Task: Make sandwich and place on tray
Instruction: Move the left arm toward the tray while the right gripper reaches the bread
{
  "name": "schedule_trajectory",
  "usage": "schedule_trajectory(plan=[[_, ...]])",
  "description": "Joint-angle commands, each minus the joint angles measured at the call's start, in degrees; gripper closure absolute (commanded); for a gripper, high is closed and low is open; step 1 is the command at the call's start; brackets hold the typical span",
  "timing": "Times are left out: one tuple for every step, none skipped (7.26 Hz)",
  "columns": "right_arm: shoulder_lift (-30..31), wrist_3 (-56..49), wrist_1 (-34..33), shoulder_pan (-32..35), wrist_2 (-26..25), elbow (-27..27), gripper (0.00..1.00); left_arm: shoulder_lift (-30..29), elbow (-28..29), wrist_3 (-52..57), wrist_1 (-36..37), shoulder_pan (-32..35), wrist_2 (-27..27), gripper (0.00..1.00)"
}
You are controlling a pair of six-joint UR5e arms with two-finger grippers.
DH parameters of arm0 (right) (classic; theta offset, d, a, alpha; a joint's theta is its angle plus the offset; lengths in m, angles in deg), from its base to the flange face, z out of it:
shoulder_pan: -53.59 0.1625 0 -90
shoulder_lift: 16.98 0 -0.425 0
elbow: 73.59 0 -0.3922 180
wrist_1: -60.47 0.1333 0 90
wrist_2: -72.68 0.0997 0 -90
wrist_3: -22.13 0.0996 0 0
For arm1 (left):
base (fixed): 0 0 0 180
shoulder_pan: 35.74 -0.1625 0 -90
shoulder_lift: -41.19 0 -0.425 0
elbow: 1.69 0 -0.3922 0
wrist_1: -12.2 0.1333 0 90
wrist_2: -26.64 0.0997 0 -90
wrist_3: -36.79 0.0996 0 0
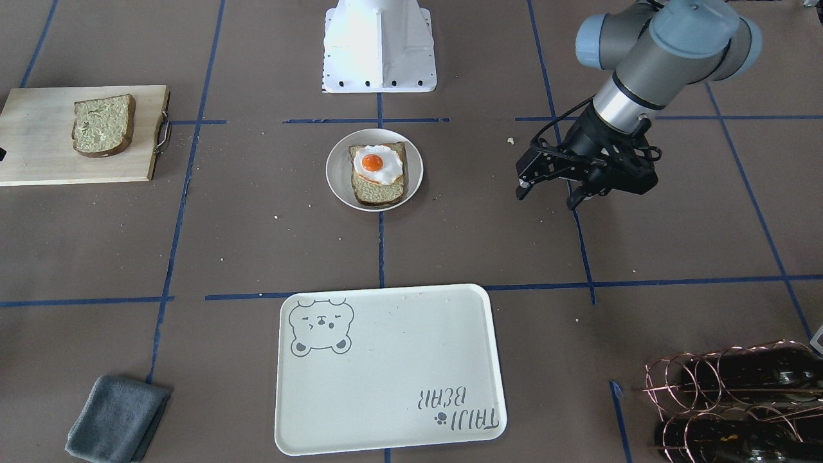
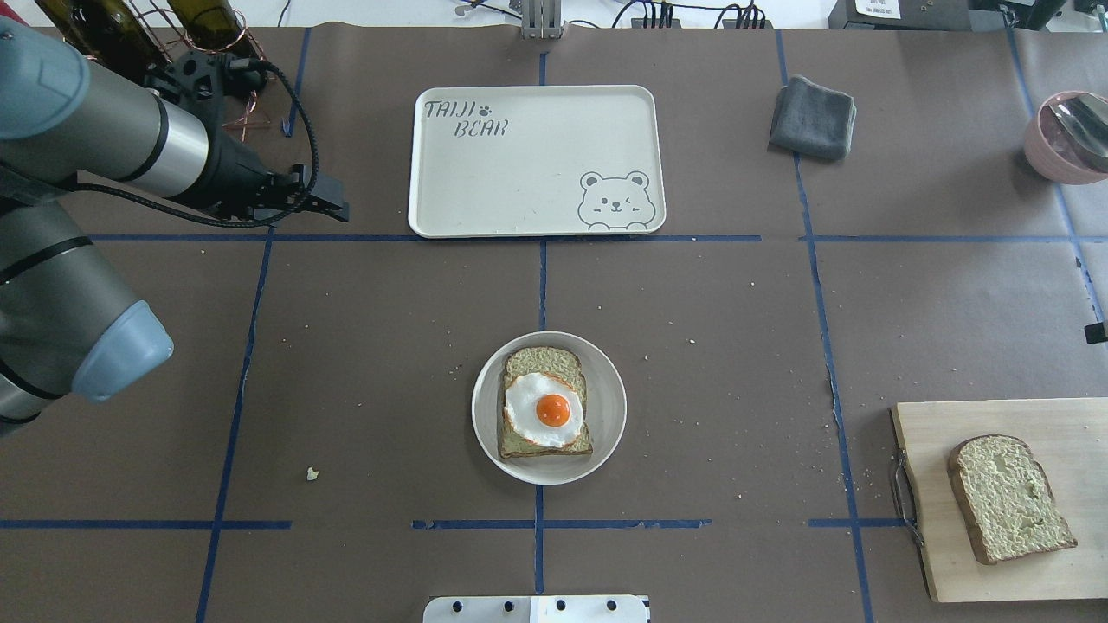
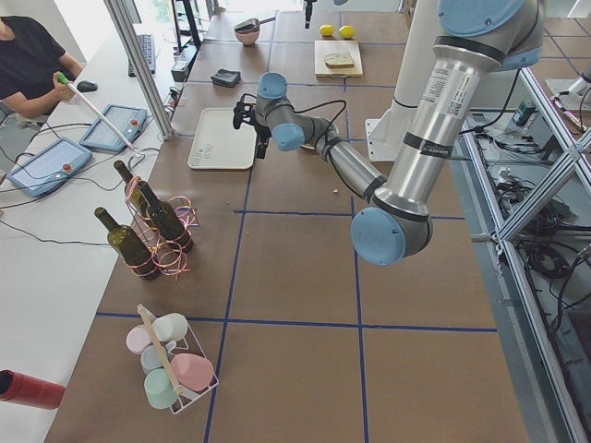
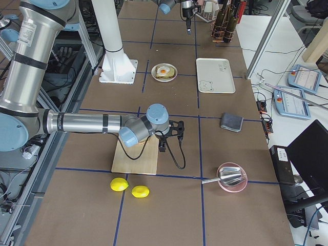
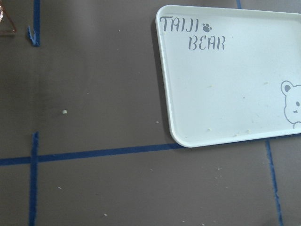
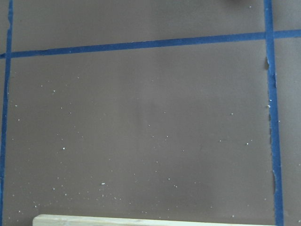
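One bread slice [image 2: 541, 356] lies on a small round white plate [image 2: 606, 407] at the table's middle, with the fried egg [image 2: 544, 411] on top of it; the egg also shows in the front view [image 1: 376, 164]. The second bread slice [image 2: 1008, 497] lies on a wooden cutting board [image 2: 952, 571] on my right. The cream bear tray [image 2: 537, 160] lies bare at the far middle and shows in the upper right of the left wrist view [image 5: 225, 80]. My left gripper [image 1: 548, 195] is open and empty, above the table left of the tray. My right gripper [image 4: 164, 145] hovers by the cutting board; it is open.
A grey folded cloth [image 2: 812, 117] lies right of the tray. A copper rack of wine bottles [image 1: 733, 399] stands at the far left corner. A pink bowl with a spoon [image 2: 1069, 138] sits far right. Two lemons [image 4: 119, 184] lie beyond the board. Crumbs dot the brown paper.
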Motion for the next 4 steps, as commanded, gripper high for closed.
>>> schedule_trajectory(plan=[[1.5,11.9,8.2,-11.4,-7.1,-0.1,0.0,-1.1,-1.1,-5.0,0.0,-2.9,1.1,0.0],[2.2,18.2,12.1,-17.8,-12.1,0.0,0.0,-1.2,-1.1,-6.8,0.0,-3.9,2.5,0.0],[3.9,19.5,14.5,-20.1,-12.5,0.0,0.0,-1.2,-1.2,-7.0,0.0,-4.1,2.6,0.0],[7.6,20.2,19.0,-21.1,-12.5,-0.1,0.0,-1.3,-1.3,-7.8,0.0,-4.1,2.7,0.0]])
